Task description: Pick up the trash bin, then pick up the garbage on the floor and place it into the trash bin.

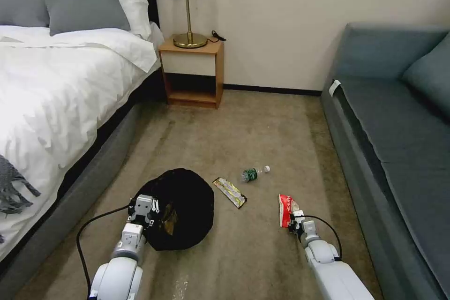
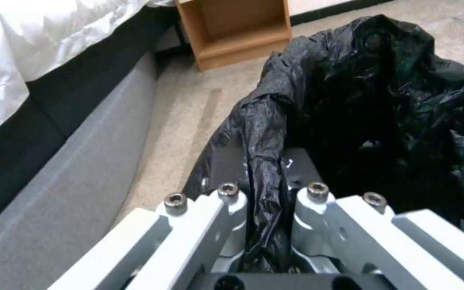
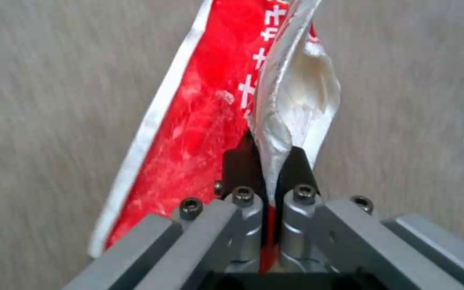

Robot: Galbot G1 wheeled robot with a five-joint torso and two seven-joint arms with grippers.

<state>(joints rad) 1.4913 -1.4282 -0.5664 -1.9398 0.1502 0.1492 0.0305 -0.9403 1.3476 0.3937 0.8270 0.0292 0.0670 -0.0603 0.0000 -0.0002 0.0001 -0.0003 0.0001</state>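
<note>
The trash bin (image 1: pixel 183 208), lined with a crinkly black bag, is at the lower left of the floor (image 1: pixel 262 131) in the head view. My left gripper (image 1: pixel 144 211) is shut on its near rim, pinching the black bag (image 2: pixel 267 161) between the fingers. My right gripper (image 1: pixel 294 219) is shut on the red-and-white crumpled wrapper (image 1: pixel 286 208), whose edge (image 3: pixel 275 121) stands up between the dark pads. Other garbage lies on the carpet between the arms: a clear bottle with a green label (image 1: pixel 253 174) and a long yellow-black snack wrapper (image 1: pixel 229 192).
A bed (image 1: pixel 61 89) with white covers runs along the left, its grey base (image 2: pixel 65 177) close to the bin. A wooden nightstand (image 1: pixel 192 72) with a lamp stands at the back wall. A grey-blue sofa (image 1: pixel 393 126) lines the right side.
</note>
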